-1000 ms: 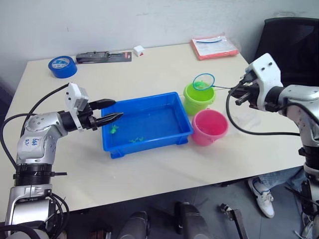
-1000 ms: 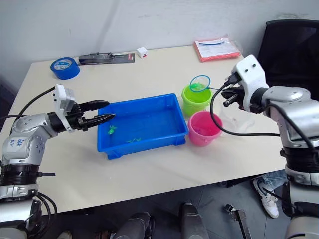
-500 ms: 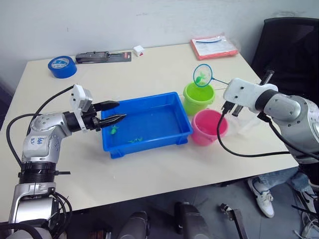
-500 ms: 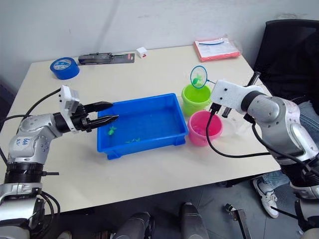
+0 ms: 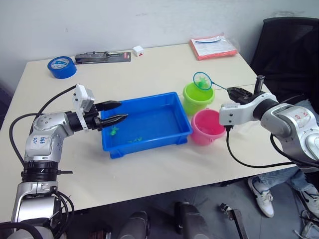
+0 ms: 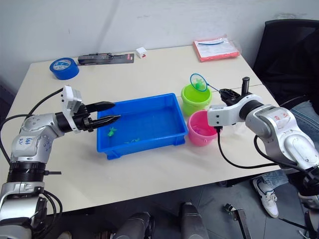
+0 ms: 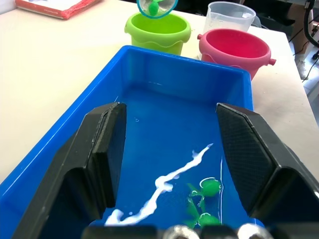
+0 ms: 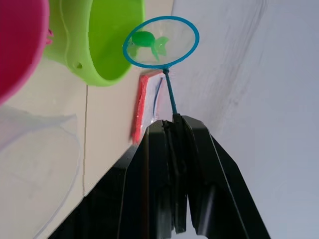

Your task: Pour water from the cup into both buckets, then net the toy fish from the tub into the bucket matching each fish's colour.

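The blue tub (image 5: 175, 101) sits mid-table with green toy fish (image 7: 207, 186) in its shallow water. Just outside its left end, my left gripper (image 5: 118, 112) is open, fingers pointing over the rim. To the tub's right stand the lime green bucket (image 5: 198, 98) and the pink bucket (image 5: 209, 127), with the clear cup (image 7: 230, 15) to the right of the pink one. My right gripper (image 5: 233, 90) is shut on the thin handle of the net (image 5: 203, 80). The blue hoop hangs tilted over the green bucket's far rim, with a green fish (image 8: 147, 40) in its mesh.
A blue tape roll (image 5: 62, 66), a black packaged tool (image 5: 102, 57) and a small white box (image 5: 138, 50) lie along the table's far edge. A red folder (image 5: 214, 46) lies at the far right corner, and a black chair (image 5: 289, 45) stands to the right.
My right wrist has turned and the forearm has dropped lower. The net tipped up and came back down over the green bucket, fish still in it. The left gripper barely shifted.
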